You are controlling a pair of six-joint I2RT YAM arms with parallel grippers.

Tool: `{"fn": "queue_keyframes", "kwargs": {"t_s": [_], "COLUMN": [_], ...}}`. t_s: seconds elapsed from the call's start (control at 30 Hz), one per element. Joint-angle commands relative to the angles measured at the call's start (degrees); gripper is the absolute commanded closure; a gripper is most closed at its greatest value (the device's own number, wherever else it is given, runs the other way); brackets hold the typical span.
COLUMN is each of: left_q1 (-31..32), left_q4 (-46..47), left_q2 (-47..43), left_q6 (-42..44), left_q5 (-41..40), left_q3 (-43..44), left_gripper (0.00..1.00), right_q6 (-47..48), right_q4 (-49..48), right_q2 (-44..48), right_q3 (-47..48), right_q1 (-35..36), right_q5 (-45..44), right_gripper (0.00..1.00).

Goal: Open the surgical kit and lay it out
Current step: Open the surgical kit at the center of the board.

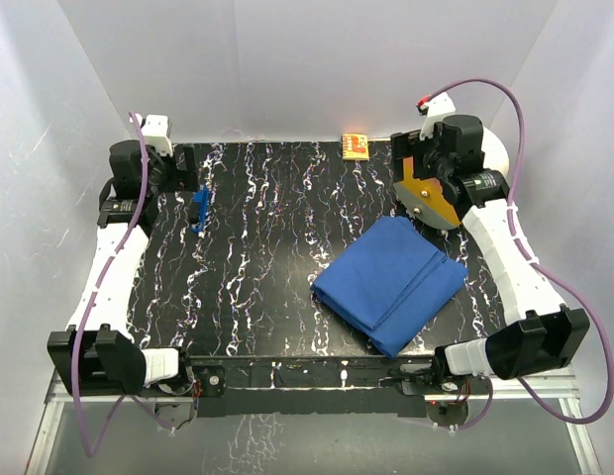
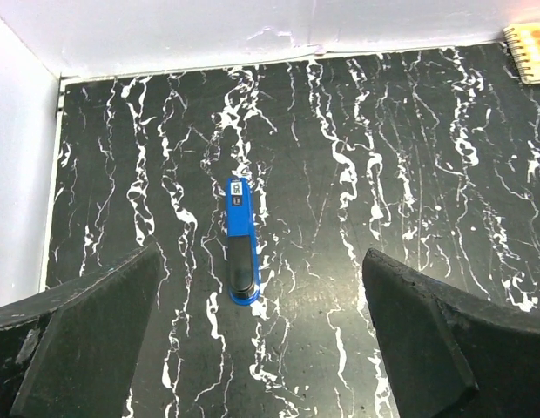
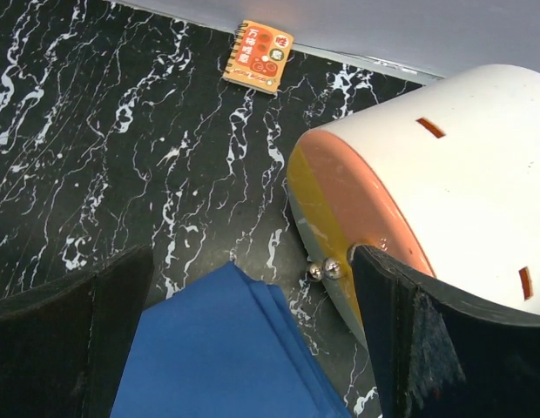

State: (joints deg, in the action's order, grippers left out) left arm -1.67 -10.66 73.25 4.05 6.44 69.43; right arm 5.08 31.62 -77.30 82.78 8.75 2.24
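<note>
While the surgical kit is seen lying folded shut as a royal-blue cloth bundle on the right half of the black, white-veined counter, it is touched by neither arm. The bundle is turned cornerwise, with one corner brought close to the near edge and the opposite corner set just beside the flat orange face of a large white-and-orange cylinder, which is laid on its side at the far right; whether cloth and cylinder touch cannot be told. Two small shiny balls are seen at the lower rim of that face. The right jaws are spread wide and empty above the kit's far corner, the blue folds being framed between them in the right wrist view. The left jaws are likewise spread wide and empty, held over the far left of the counter, where a slender blue-and-black tool is laid flat beneath them, well apart from the kit. A small orange booklet is placed against the back wall.
</note>
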Motion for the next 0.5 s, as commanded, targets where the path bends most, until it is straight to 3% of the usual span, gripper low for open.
{"fn": "queue_keyframes", "kwargs": {"t_s": [0.0,0.23,0.47], "left_q1": [1.7,3.2,3.7], "left_q4": [-0.4,-0.7,1.3], "left_q2": [-4.7,-7.5,-10.4], "left_q6": [0.2,-0.8,-1.0], "left_q5": [-1.2,1.0,3.7], "left_q3": [0.5,1.9,-2.2], "left_gripper": [0.01,0.01,0.01], "right_q6": [0.6,0.4,1.6], "right_q4": [-2.2,-3.3,-3.5], "right_q2": [2.8,8.9,11.9], "right_q3": [0.3,-3.1,-5.7], "right_q1": [1.4,0.8,0.5], "right_q5": [-1.7,-0.3,1.8], "right_gripper": [0.02,0.02,0.02]}}
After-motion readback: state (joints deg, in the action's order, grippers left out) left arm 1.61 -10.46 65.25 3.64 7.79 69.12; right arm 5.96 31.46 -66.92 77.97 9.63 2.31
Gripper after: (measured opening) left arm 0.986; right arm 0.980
